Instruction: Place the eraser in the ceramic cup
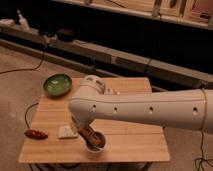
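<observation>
My gripper (89, 134), dark with a reddish-orange edge, is tilted, its lower end above the mouth of the white ceramic cup (95, 149). The cup stands near the front edge of the wooden table (130, 135), about midway between its left and right sides. My white arm (145, 110) reaches in from the right and bends down over the cup, hiding the cup's back rim and part of the gripper. The gripper is part open.
A green bowl (57, 84) stands at the table's back left corner. A pale square pad (66, 131) lies just left of the cup. A reddish-brown oblong thing (36, 134) lies at the left front edge. A dark shelf with cables runs behind the table.
</observation>
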Controlling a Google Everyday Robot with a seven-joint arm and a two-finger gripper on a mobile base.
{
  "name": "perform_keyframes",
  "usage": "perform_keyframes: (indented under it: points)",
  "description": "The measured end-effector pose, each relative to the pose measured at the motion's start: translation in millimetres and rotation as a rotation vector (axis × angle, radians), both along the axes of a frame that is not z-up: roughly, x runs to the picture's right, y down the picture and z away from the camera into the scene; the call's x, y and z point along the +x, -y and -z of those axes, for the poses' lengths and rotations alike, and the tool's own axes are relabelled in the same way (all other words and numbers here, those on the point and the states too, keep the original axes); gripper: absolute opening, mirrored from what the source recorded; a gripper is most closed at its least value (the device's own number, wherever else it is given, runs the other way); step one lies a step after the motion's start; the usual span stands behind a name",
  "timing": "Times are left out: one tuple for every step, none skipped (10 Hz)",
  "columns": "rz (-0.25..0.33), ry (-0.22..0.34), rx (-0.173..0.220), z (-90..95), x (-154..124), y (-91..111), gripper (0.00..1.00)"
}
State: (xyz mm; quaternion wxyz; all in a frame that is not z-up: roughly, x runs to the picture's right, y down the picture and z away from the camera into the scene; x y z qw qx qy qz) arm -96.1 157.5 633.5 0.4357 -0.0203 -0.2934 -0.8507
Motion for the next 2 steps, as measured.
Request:
perform_keyframes:
  points:
    - [-0.006, -0.001, -0.015, -1.9, 2.9, -1.0, 0.65]
    - [-0.008, -0.005, -0.014, -2.8, 5.3, -0.7, 0.65]
